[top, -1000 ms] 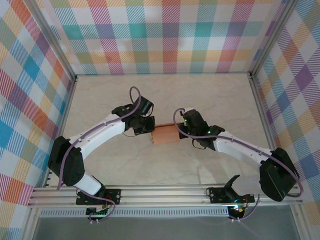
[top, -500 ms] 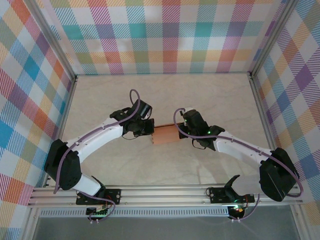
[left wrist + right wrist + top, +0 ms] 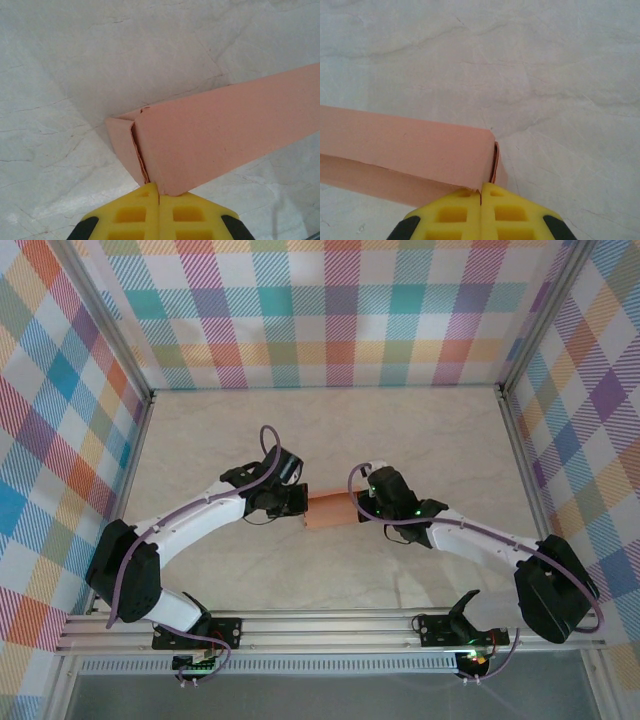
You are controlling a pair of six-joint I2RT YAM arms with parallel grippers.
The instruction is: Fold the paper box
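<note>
The salmon-orange paper box [image 3: 332,510] was near the middle of the pale marbled table [image 3: 420,430], its long axis running left to right between the two arms. The left gripper [image 3: 298,502] met the box's left end, where a flap edge showed. The right gripper [image 3: 362,508] met its right end. Both pairs of yellow fingers [image 3: 130,215] were pressed fully together, tips touching the card; whether either nipped it could not be told.

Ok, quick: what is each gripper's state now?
Left gripper: closed, tip at one end of the box; holding cannot be told.
Right gripper: closed, tip at the other end; same.
</note>
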